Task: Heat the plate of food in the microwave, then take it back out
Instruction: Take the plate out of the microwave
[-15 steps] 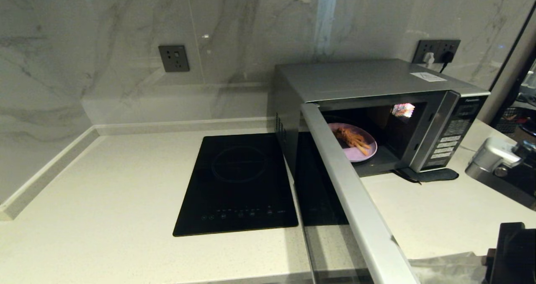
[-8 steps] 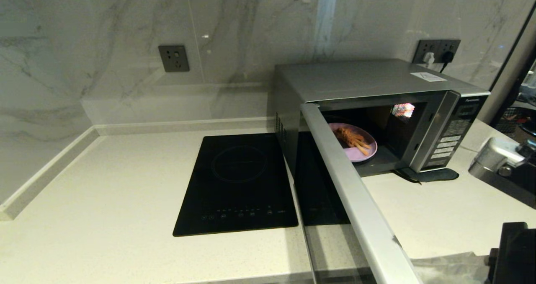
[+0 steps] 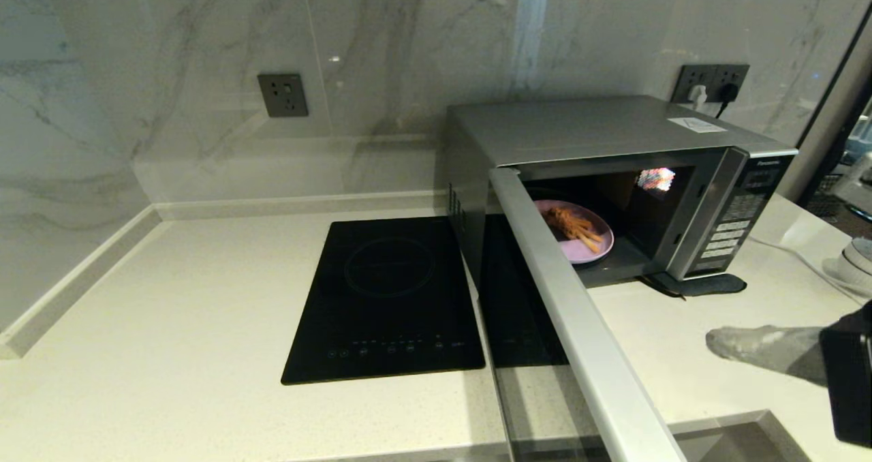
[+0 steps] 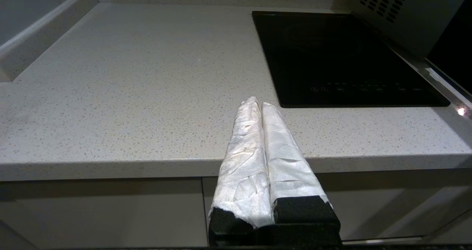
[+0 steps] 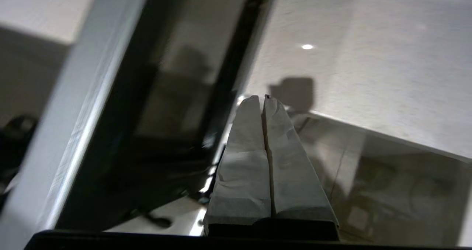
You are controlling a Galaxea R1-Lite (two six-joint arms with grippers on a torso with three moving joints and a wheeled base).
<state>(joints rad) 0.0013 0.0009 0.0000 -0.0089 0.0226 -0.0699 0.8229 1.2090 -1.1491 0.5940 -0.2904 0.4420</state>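
Moved: right end effector (image 3: pixel 715 341) now high over counter (image 3: pixel 204 298), fingers pressed together, empty.
Microwave (image 3: pixel 613 176): door open, plate of food (image 3: pixel 579 234) inside.
Left end effector (image 4: pixel 258 106): closed, empty, parked at counter edge.
Counter: induction hob (image 3: pixel 388 298) beside microwave.

Silver-grey boxy microwave (image 3: pixel 613 176): dark glass door (image 3: pixel 579 332) swung fully open, jutting forward past the pale speckled counter (image 3: pixel 170 298) edge and walling off the cavity mouth from the hob side. Cavity mouth itself unobstructed from the panel side. Bare counter in front of the mouth; right claw (image 3: pixel 715 343), shut, enters there. Flat black induction hob (image 3: pixel 388 298) beside the door lies flush.
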